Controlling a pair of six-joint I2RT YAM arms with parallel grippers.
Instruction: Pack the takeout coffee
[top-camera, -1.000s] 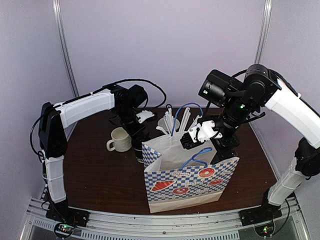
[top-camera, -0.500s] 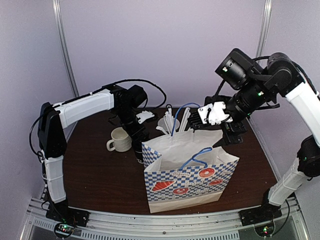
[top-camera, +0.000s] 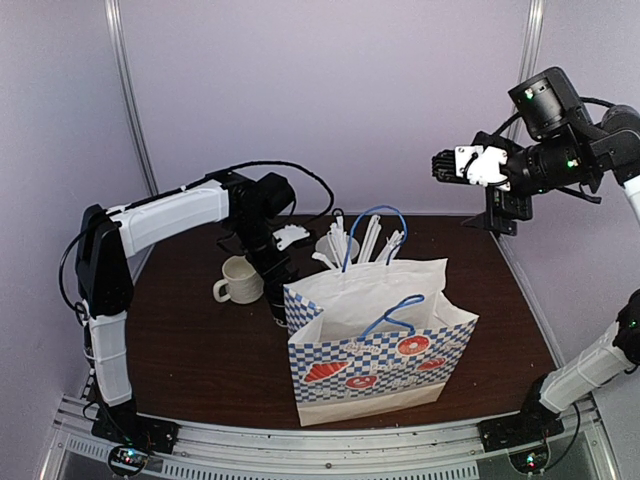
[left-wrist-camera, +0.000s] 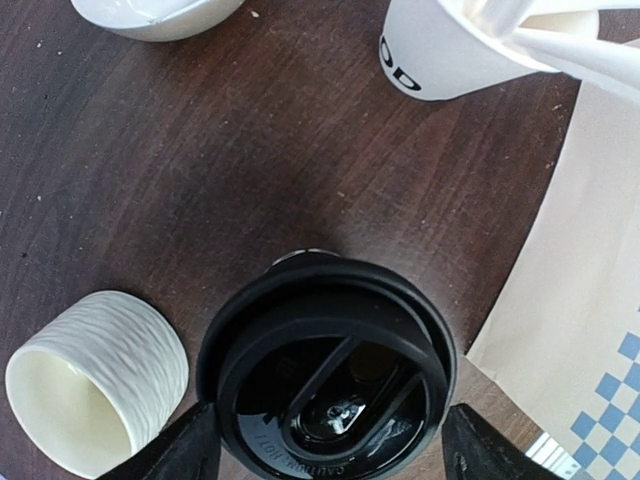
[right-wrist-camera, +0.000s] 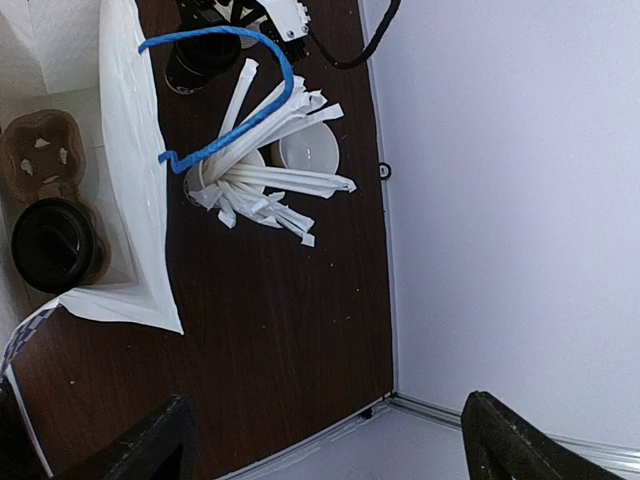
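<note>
Cup A (left-wrist-camera: 330, 375) stands upright on the desk (top-camera: 200, 350) with its long axis vertical and its black lid uppermost, so the left wrist view meets it end-on. Embossed lettering follows the lid's rim at 6 o'clock. In the top view, cup A lies just beside the 9 o'clock wall of the checked paper bag (top-camera: 380, 350). In the left wrist view, the ribbed cream mug (left-wrist-camera: 95, 385) lies near cup A at 9 o'clock, and the white cup of stirrers (left-wrist-camera: 440, 55) stands apart at 1 o'clock. The left gripper (left-wrist-camera: 330, 425) hangs directly over cup A. Its fingers (left-wrist-camera: 195, 450) flank the lid at 8 and 4 o'clock, spread about as wide as the lid; whether they press on the cup cannot be told. Cup B (right-wrist-camera: 50, 245) sits upright, lid up, inside the bag. It is seated in one socket of a brown pulp carrier (right-wrist-camera: 40, 150), which has a second socket at cup B's 12 o'clock. The right gripper (right-wrist-camera: 335, 440) has its fingers spread wide, and it grips and touches nothing. In the top view it hangs in the air at 2 o'clock of the bag, well apart from it, over the desk's far right edge.
</note>
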